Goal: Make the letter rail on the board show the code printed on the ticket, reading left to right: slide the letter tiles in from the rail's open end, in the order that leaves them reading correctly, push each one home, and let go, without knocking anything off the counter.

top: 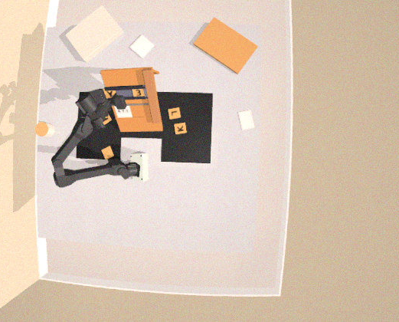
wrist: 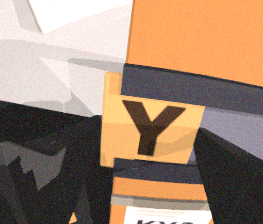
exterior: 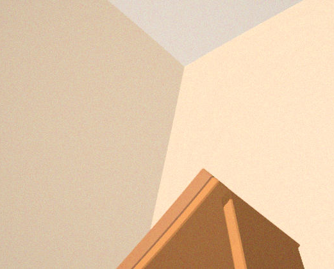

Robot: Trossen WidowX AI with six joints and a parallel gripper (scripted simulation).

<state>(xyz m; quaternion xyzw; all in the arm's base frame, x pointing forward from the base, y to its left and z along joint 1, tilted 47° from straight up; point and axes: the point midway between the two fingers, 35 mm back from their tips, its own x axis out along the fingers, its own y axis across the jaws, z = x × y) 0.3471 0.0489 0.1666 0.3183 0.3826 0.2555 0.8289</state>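
Note:
My gripper (top: 111,97) (wrist: 150,128) is shut on the Y tile (top: 109,93) (wrist: 194,117), one finger on its left edge and one on its right. The tile is upright to read and lies partly between the walls of the dark rail (top: 124,93) (wrist: 242,125), at its left end; its left edge sticks out. The 3 tile (top: 138,93) sits at the rail's right end, with bare rail between. The ticket (top: 124,112) (wrist: 157,218) is partly cut off in the wrist view; it starts K, Y. The L tile (top: 174,113) and K tile (top: 180,128) lie right of the board (top: 138,124).
One tile (top: 107,119) is partly hidden under the arm; another tile (top: 107,152) lies nearer the base. A raised orange bar (top: 152,96) crosses the board's right side. Boxes (top: 93,34) (top: 226,45) and white blocks (top: 142,46) (top: 246,119) stand around. A cylinder (top: 42,129) stands left.

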